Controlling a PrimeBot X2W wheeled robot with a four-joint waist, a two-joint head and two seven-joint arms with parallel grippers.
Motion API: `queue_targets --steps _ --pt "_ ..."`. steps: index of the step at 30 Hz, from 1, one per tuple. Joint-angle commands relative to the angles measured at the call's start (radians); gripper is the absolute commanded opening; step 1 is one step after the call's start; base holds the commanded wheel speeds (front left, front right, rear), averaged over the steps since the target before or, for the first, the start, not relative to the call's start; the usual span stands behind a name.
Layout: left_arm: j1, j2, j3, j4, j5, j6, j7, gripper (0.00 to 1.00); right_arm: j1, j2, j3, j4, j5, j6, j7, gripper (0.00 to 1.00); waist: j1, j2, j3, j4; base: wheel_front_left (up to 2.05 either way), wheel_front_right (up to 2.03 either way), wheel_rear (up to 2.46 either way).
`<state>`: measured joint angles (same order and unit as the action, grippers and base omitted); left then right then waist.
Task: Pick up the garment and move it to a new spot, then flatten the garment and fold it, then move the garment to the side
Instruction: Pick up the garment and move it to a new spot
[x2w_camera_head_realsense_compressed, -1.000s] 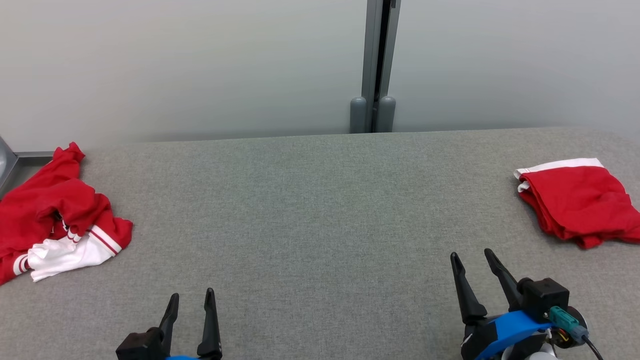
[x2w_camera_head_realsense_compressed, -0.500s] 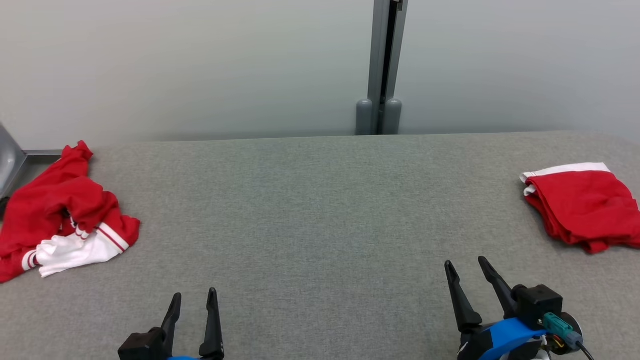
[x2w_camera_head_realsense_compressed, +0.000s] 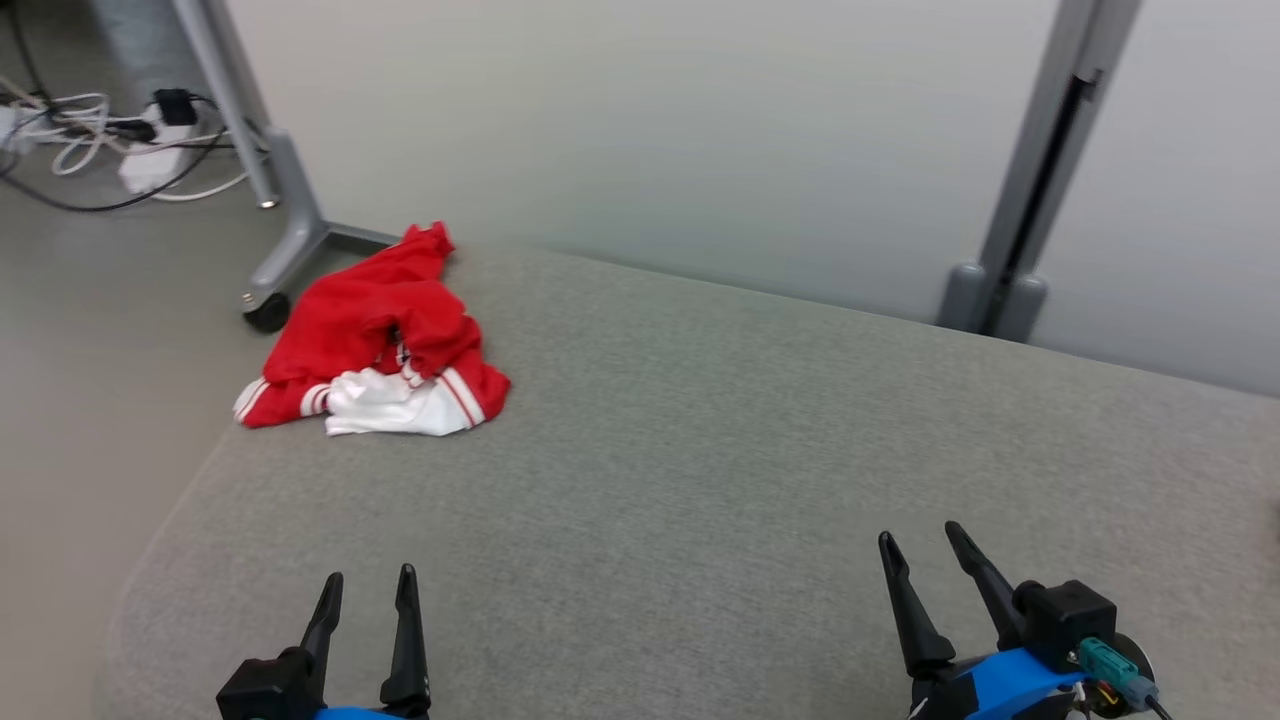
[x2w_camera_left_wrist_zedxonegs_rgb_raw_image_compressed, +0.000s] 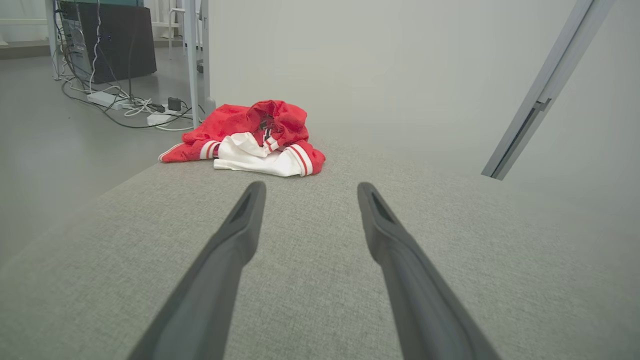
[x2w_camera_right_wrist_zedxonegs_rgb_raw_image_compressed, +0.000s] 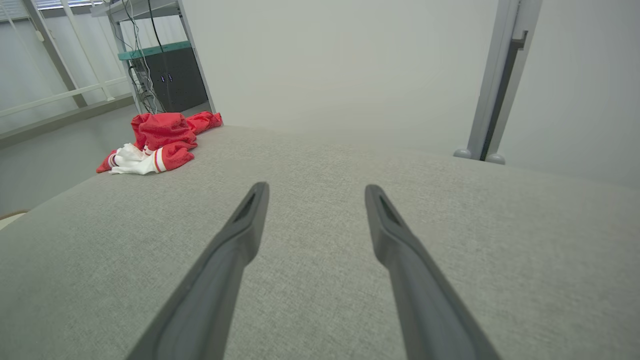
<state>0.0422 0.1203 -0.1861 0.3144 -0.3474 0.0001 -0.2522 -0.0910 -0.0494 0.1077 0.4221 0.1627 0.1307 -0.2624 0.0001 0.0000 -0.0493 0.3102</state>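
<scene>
The garment (x2w_camera_head_realsense_compressed: 375, 335) is a crumpled red and white piece lying at the far left corner of the grey table (x2w_camera_head_realsense_compressed: 700, 450). It also lies ahead of the left fingers in the left wrist view, garment (x2w_camera_left_wrist_zedxonegs_rgb_raw_image_compressed: 250, 135), and far to the left in the right wrist view, garment (x2w_camera_right_wrist_zedxonegs_rgb_raw_image_compressed: 155, 135). My left gripper (x2w_camera_head_realsense_compressed: 368, 585) is open at the lower left, well short of the garment, with nothing between its fingers. My right gripper (x2w_camera_head_realsense_compressed: 920, 535) is open at the lower right, empty, over bare table.
The table's left edge (x2w_camera_head_realsense_compressed: 170, 520) curves down to the floor. A wheeled metal leg (x2w_camera_head_realsense_compressed: 275, 230) and a tangle of cables with a power strip (x2w_camera_head_realsense_compressed: 140, 150) stand on the floor beyond the garment. A grey post (x2w_camera_head_realsense_compressed: 1020, 220) rises behind the table.
The head camera has turned left, so the crumpled garment now sits nearer the middle and the folded red piece at the right has left the picture. Both grippers stay open.
</scene>
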Motion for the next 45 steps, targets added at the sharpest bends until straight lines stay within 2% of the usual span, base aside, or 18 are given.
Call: queue_targets --steps 1,8,18,24,27,32,33,38,45 --pt "0.013 0.006 0.0 -0.012 -0.002 0.004 0.004 1.0 -0.003 -0.002 0.008 -0.003 0.009 0.0 -0.003 1.0 -0.0001 0.0 0.038 0.082 0.0 0.0 0.0" --pt "0.026 0.018 -0.002 -0.047 -0.009 0.01 0.019 1.0 0.004 -0.003 0.046 0.017 0.029 0.0 -0.003 1.0 -0.0001 0.0 0.025 0.196 0.0 0.0 0.0" --pt "0.051 0.016 0.006 -0.093 -0.022 0.034 0.018 1.0 -0.024 -0.002 0.08 0.019 0.017 0.0 -0.003 1.0 -0.0001 0.0 0.045 0.202 0.0 0.0 0.0" --pt "-0.005 0.017 0.036 -0.143 -0.056 0.022 0.008 1.0 -0.035 -0.002 0.046 -0.045 -0.028 0.0 -0.003 1.0 -0.0001 0.0 0.104 0.152 0.0 0.0 0.0" --pt "-0.062 0.056 0.064 -0.188 -0.044 0.026 0.008 1.0 -0.051 -0.003 0.028 -0.076 -0.054 0.0 -0.003 1.0 -0.0001 0.0 0.143 0.122 0.0 0.0 0.0" --pt "-0.224 0.157 0.127 -0.22 -0.043 0.02 0.063 1.0 -0.083 -0.003 -0.009 -0.138 -0.11 0.0 0.001 1.0 -0.0001 0.0 0.223 0.076 0.0 0.0 0.0" --pt "-0.224 0.157 0.127 -0.22 -0.043 0.02 0.063 1.0 -0.083 -0.003 -0.009 -0.138 -0.11 0.0 0.001 1.0 -0.0001 0.0 0.223 0.076 0.0 0.0 0.0" --pt "-0.422 0.244 0.154 -0.131 -0.068 -0.022 0.154 1.0 -0.128 -0.003 -0.016 -0.202 -0.165 0.0 0.032 1.0 -0.0001 0.0 0.322 0.023 0.0 0.0 0.0" --pt "-0.643 0.239 0.164 0.142 -0.189 -0.084 0.255 1.0 -0.178 -0.003 -0.011 -0.299 -0.226 0.0 0.073 1.0 -0.0001 0.0 0.461 -0.039 0.0 0.0 0.0"
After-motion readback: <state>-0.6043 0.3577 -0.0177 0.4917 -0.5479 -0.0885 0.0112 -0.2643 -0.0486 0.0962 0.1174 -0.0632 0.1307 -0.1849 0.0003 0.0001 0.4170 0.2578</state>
